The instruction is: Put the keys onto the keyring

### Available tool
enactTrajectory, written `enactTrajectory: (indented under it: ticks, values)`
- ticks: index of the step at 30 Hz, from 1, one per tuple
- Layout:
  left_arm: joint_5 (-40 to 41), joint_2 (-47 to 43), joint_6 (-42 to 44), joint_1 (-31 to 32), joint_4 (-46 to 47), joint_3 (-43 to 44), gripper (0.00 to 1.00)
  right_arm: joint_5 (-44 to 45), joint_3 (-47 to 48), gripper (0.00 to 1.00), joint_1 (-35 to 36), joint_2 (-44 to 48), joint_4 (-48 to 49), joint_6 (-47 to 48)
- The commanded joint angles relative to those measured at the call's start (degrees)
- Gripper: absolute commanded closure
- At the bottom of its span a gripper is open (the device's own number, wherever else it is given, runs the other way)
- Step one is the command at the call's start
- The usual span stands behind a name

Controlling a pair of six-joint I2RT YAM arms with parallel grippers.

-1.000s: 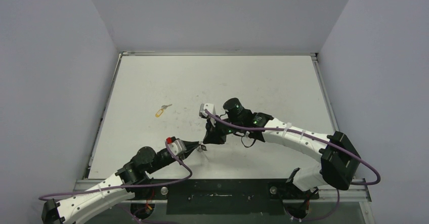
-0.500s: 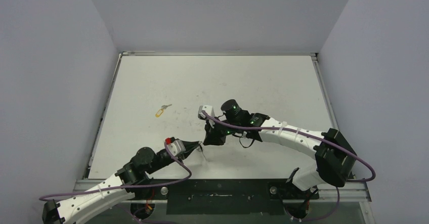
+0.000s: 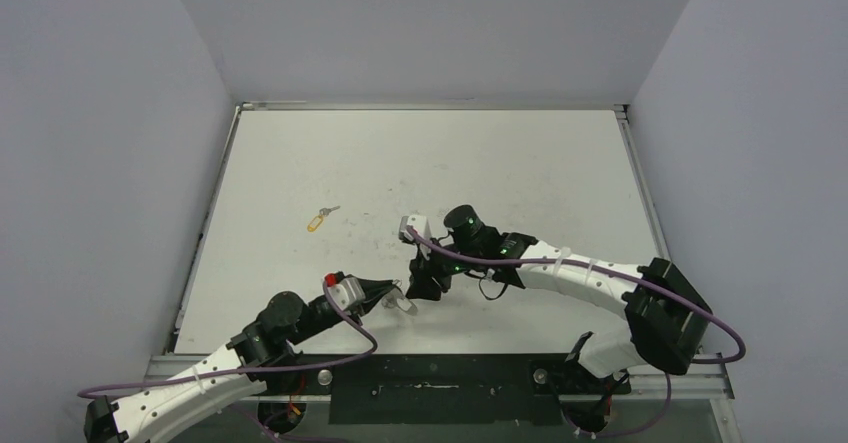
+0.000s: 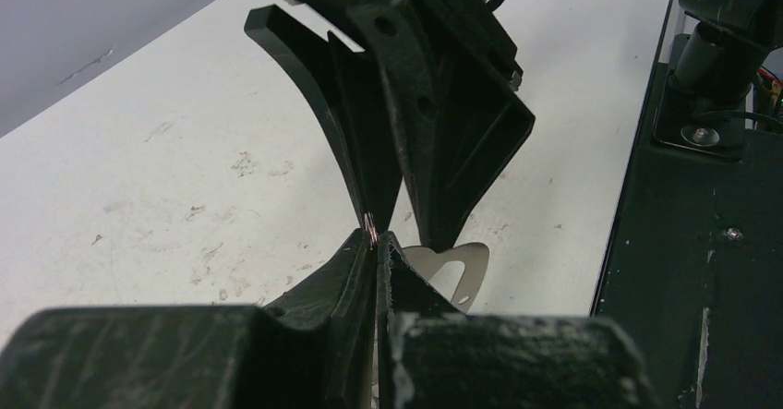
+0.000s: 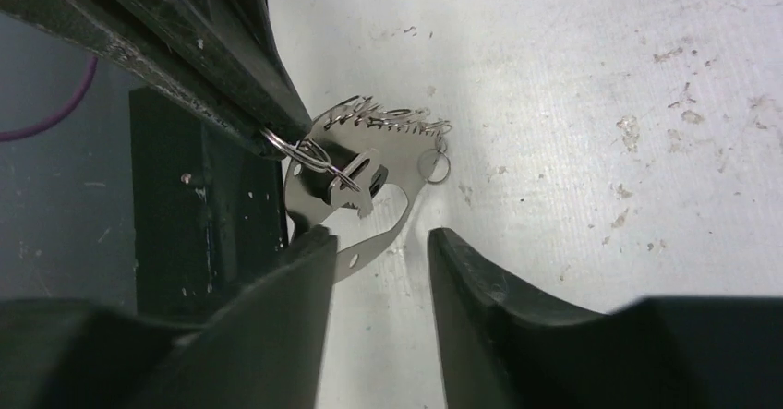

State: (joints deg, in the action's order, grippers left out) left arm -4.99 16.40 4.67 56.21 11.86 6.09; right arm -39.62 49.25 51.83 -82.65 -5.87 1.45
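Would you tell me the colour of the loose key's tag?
The tag is yellow, clearest in the top external view.

Scuffed white table (image 3: 500,153), grey walls (image 3: 430,23) on 3 sides, black rail (image 3: 430,391) at near edge.

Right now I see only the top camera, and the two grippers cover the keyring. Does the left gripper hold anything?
Observer: Yes. The left wrist camera shows the left gripper shut on a small wire ring attached to the keyring.
Operator: And the right gripper?
Observer: Its own camera shows the right gripper open, with a strip of the keyring passing between its jaws, not clamped.
Operator: Where is the chain?
Observer: The chain is bunched along the keyring's edge, beyond the right gripper.
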Motion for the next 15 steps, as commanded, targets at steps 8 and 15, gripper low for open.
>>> enactTrajectory:
  ticks: [8,15]
  values:
    - [-9.0,-1.3,1.5,0.2,6.2,-0.4,1.00,-8.0,-6.0,0.39,-1.7,11.4,13.7,5.7]
    - [-11.0,-0.4,1.9,0.2,8.0,-0.2,1.00,-13.9,-6.1,0.49,-1.6,9.5,18.0,5.8]
